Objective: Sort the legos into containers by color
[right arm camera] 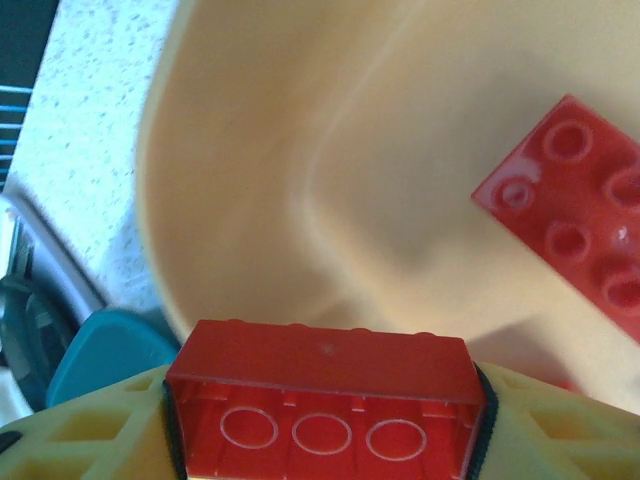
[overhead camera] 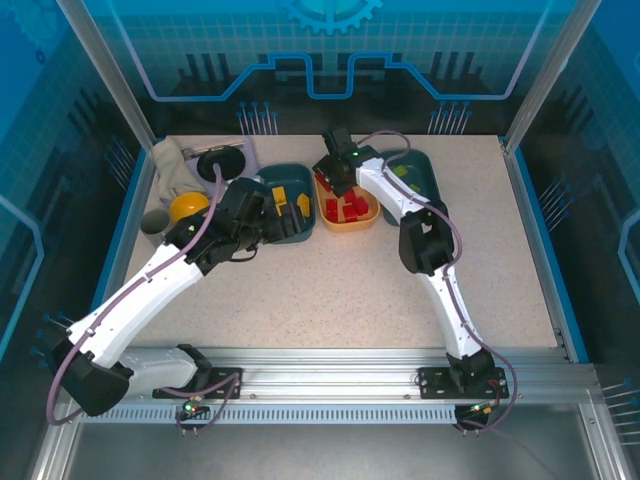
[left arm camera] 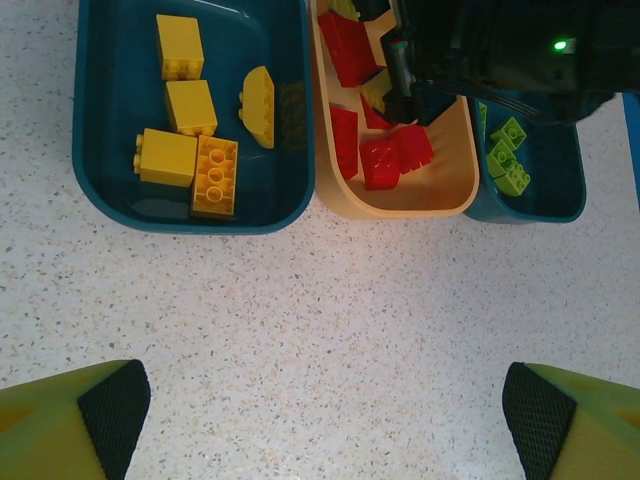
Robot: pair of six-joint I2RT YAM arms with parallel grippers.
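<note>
Far side of the speckled tabletop (overhead camera: 330,290): three shallow trays pressed side by side in a row. They are the left dark teal plastic tray (overhead camera: 296,236), the orange plastic tray (overhead camera: 352,227) in the middle and the right dark teal plastic tray (overhead camera: 432,172). In the far-left corner sit a round black dish (overhead camera: 222,160), a beige cloth (overhead camera: 170,160), a yellow bowl (overhead camera: 186,206) and a grey cup (overhead camera: 153,222), all close together.

Pose: the right arm (overhead camera: 445,285) rises from its near base, bends at mid-table and reaches back-left. Its wrist hangs over the orange tray; seen from the left wrist, it hides that tray's far end and part of the right tray. At its end the right tool (right arm camera: 320,428) is clamped on a red brick (right arm camera: 320,375), hollow underside toward the camera, just above the orange tray's floor. Opposite, the left arm (overhead camera: 150,290) slants from the near-left base toward the left tray. Its left tool (left arm camera: 320,415) is spread wide, nothing between the fingers, over bare tabletop just short of the trays.

Counts:
- five yellow and orange plastic bricks (left arm camera: 190,105) in the left tray
- at least four red plastic bricks (left arm camera: 380,160) in the orange tray, others covered
- at least two light green plastic bricks (left arm camera: 510,170) clumped in the right tray, full number cannot be told
</note>
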